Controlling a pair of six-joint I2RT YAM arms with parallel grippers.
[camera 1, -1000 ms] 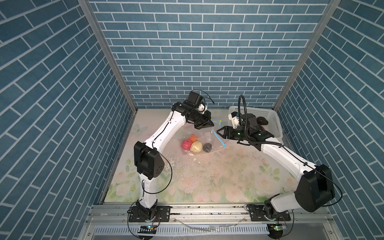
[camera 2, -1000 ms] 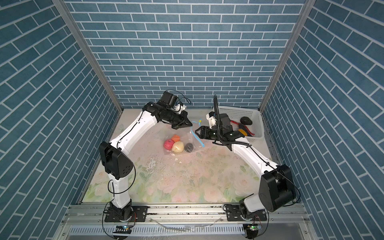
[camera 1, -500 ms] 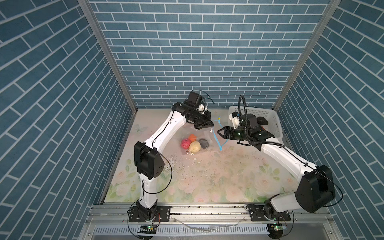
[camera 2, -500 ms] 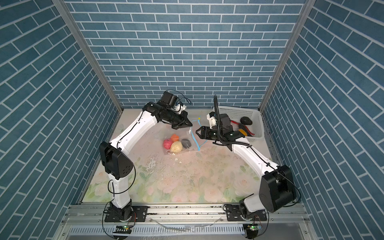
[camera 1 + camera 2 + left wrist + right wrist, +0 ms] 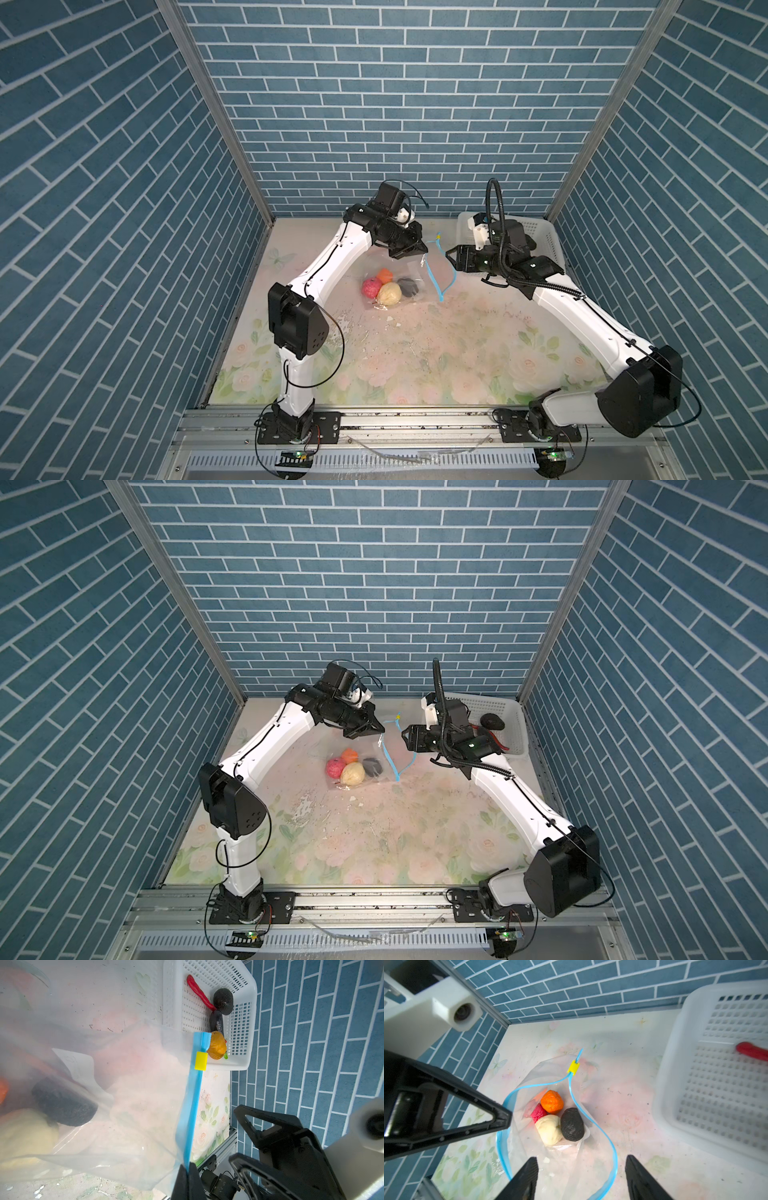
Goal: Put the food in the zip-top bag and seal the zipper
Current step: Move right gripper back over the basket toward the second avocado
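white basket (image 5: 716, 1088) near spread right gripper (image 5: 581, 1159); left gripper (image 5: 188, 1165) seemingly pinches zipper (image 5: 192, 1105), bag (image 5: 135, 1064) veiling food (image 5: 62, 1103).

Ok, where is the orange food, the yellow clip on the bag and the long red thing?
orange food (image 5: 552, 1102), right wrist view, middle of its bumpy top.
yellow clip (image 5: 573, 1067), right wrist view, centre of the clip.
long red strip (image 5: 200, 992), left wrist view, middle of its length.
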